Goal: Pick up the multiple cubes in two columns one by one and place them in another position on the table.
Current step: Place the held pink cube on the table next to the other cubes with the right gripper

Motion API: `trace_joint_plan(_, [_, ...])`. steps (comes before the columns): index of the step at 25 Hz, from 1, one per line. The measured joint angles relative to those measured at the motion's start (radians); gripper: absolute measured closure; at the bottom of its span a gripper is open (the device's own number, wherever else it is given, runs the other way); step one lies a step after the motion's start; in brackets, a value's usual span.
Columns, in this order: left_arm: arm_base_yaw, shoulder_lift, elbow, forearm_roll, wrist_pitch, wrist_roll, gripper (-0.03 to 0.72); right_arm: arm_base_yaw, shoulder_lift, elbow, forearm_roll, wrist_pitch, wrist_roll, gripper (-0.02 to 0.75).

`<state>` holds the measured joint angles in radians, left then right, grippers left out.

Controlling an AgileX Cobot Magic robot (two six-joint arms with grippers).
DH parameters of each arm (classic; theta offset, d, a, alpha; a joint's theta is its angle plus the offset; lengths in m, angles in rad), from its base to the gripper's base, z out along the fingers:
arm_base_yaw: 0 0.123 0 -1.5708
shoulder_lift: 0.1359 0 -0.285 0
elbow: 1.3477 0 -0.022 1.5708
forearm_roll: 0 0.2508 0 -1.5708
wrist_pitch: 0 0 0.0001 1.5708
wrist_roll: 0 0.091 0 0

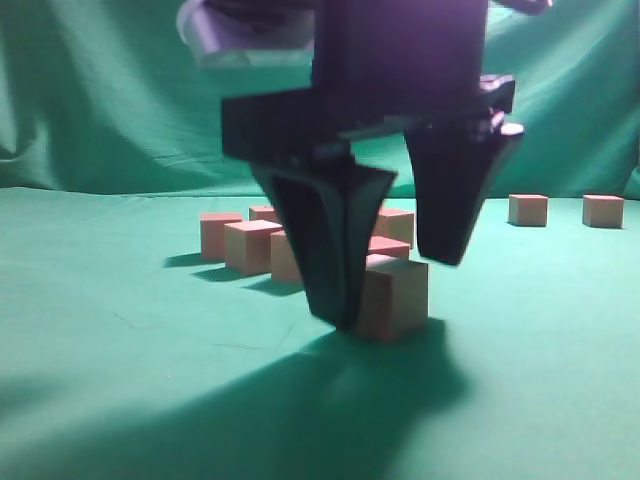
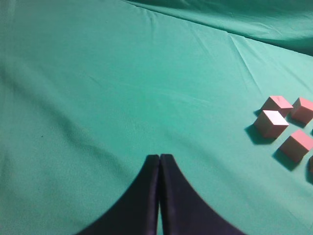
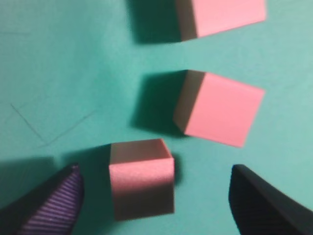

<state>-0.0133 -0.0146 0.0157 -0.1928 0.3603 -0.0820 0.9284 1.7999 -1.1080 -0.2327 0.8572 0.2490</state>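
The right end effector (image 1: 395,290) hangs low over the tabletop (image 1: 120,380), its 2 dark, tapering fingers spread wide and pointing down. Between them sits 1 cube (image 1: 397,297) on the green cloth; in the exterior view the left finger's tip looks to be against or just in front of the cube's side, while the other finger stands clear of it. The right wrist view shows the same cube (image 3: 142,185) resting flat between the fingers, with a gap on each side, so nothing is pinched. 1 finger pad (image 3: 54,203) there is ribbed and catches a purple sheen.

The cubes are plain, sharp-edged blocks with pinkish-red tops and tan-pink sides. A cluster of them (image 1: 245,240) stands just behind the end effector, partly hidden by it. 2 more (image 1: 566,210) sit well apart at the far right, near the draped green backdrop (image 1: 110,90).

The left end effector (image 2: 159,157) has its smooth black fingers pressed together, holding nothing, above bare, slightly wrinkled cloth. Several cubes (image 2: 286,125) lie near the right edge of that view, well away from its tips.
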Motion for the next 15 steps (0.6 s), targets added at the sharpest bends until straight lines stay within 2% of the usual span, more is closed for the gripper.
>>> trace_joint_plan(5, [0.0,0.0,0.0,0.0,0.0,0.0,0.688,0.0,0.0,-0.125,-0.007,0.179,-0.002,0.184])
trace_joint_plan(10, [0.0,0.0,0.0,0.0,0.0,0.0,0.688,-0.01,-0.021,-0.204,-0.134,0.283,-0.002,0.184])
trace_joint_plan(12, [0.0,0.0,0.0,0.0,0.0,0.0,0.688,-0.048,-0.052,-0.224,-0.158,0.29,0.002,0.184])
trace_joint_plan(15, [0.0,0.0,0.0,0.0,0.0,0.0,0.688,-0.165,-0.094,-0.249,-0.166,0.294,0.006,0.184])
